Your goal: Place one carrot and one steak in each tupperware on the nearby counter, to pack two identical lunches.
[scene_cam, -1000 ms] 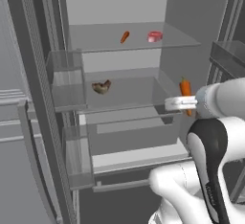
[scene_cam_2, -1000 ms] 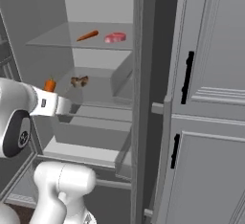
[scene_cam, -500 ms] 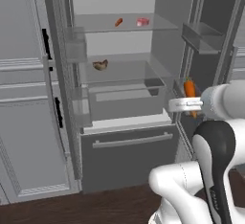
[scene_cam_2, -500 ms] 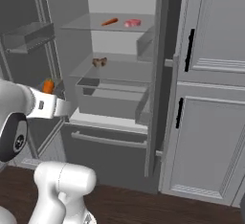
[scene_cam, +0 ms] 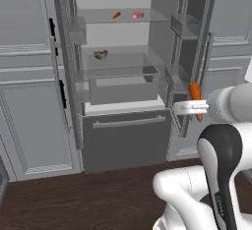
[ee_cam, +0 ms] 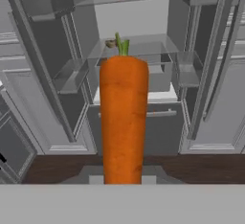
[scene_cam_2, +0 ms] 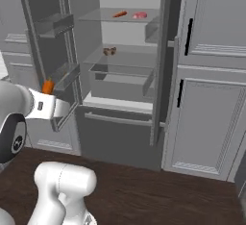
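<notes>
The pincer (scene_cam: 196, 107) is pinched on a carrot (scene_cam: 195, 92), a smooth bright-orange tapered stick that stands nearly upright in its grip; in the hand view the carrot (ee_cam: 123, 117) rises straight up from between the fingers, with a small green stub at its top. In the right base view the same pincer (scene_cam_2: 54, 105) sits at the end of the white forearm, with the orange tip (scene_cam_2: 47, 85) poking up above it.

Beyond the pincer stands an open fridge (scene_cam: 120, 140) with flat grey walls, its doors swung wide to either side and carrying boxy shelves. Low in front is a closed grey drawer with a long bar handle (scene_cam: 129, 122). Above it is a clear, box-shaped bin (scene_cam: 123, 82), pushed in.

Farther back, on the middle glass shelf, lies a dark brown steak (scene_cam: 100, 54), a small lumpy slab. On the top glass shelf, farthest from the pincer, a second carrot (scene_cam: 116, 14) lies just beside a pink-red steak (scene_cam: 138, 14).

Panelled grey cabinet doors (scene_cam_2: 206, 118) with black handles flank the fridge, and the floor (scene_cam: 74, 199) is dark wood planks.
</notes>
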You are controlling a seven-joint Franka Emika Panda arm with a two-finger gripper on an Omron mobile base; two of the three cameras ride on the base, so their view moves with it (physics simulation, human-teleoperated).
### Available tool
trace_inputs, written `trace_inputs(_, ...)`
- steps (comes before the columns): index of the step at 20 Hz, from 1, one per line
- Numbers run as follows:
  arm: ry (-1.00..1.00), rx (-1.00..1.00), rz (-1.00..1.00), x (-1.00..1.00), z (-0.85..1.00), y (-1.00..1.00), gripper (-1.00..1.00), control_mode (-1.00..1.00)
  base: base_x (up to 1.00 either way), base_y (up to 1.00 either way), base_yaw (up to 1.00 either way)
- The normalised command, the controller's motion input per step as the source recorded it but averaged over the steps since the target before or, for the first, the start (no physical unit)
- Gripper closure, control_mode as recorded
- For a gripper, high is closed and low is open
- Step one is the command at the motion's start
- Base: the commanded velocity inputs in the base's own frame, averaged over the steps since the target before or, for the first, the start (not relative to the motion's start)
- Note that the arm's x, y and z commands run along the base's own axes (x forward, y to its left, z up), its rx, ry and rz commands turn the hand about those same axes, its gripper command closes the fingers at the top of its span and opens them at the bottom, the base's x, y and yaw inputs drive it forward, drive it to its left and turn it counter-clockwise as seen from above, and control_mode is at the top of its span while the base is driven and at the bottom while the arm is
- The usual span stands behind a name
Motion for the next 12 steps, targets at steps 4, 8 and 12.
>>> trace_inputs(4,0.00,0.00,0.00,0.00,0.00,0.00,1.00,1.00,-0.69,-0.32,-0.03)
trace_inputs(8,0.00,0.00,0.00,0.00,0.00,0.00,1.00,1.00,-0.50,-0.65,-0.26)
trace_inputs(12,0.00,0.00,0.00,0.00,0.00,0.00,1.00,1.00,-0.01,-0.86,-0.47)
